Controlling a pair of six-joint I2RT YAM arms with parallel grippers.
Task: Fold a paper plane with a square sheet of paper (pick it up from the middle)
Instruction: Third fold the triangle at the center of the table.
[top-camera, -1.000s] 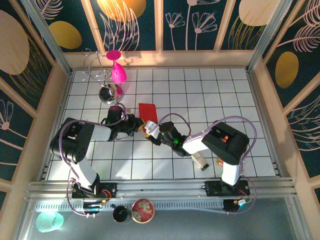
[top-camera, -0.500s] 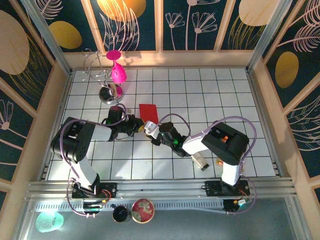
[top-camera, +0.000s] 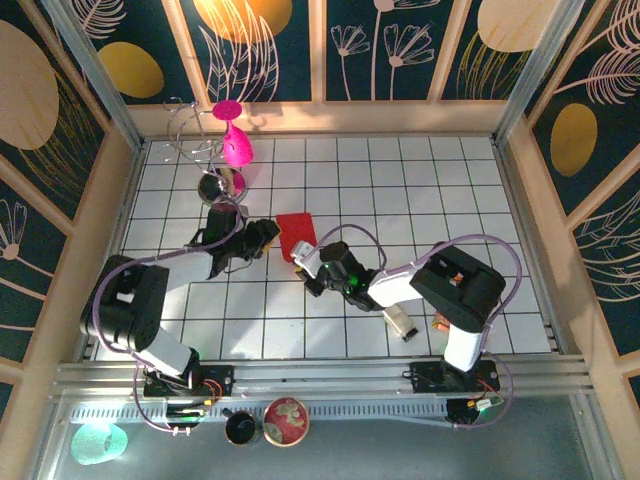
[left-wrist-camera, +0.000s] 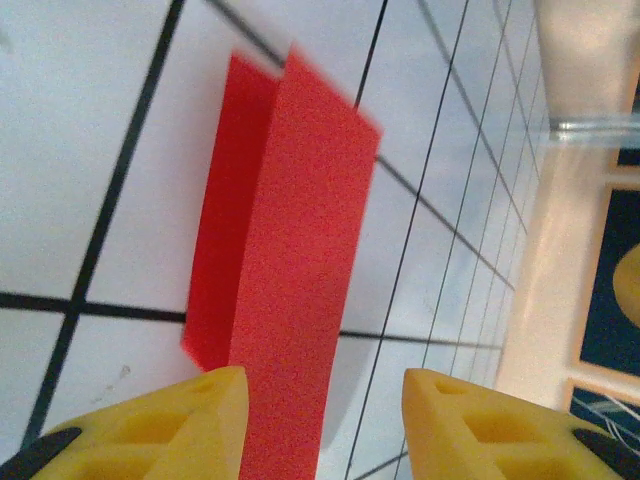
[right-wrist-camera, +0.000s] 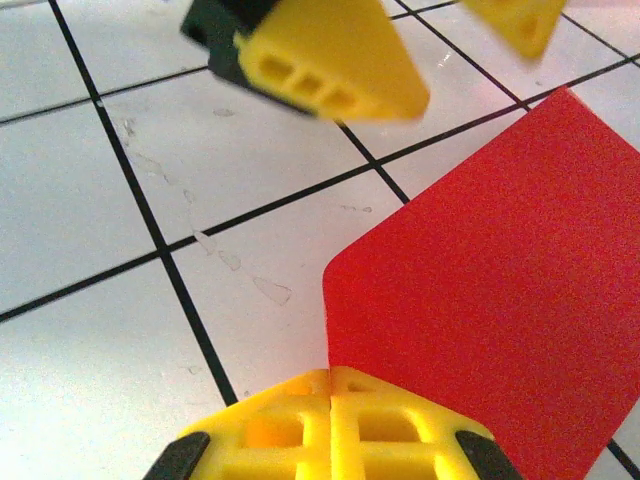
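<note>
Pinches folded bright red matte paper sheet (left-wrist-camera: 290, 250), seemingly by its edge, in clenched right gripper (right-wrist-camera: 331, 385) to steady the crease; draws released left gripper (left-wrist-camera: 322, 385) back off it.

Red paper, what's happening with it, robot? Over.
Left gripper open, red paper beyond its fingers. Right gripper shut on the paper's edge. Pink goblet stands apart, far back.
</note>
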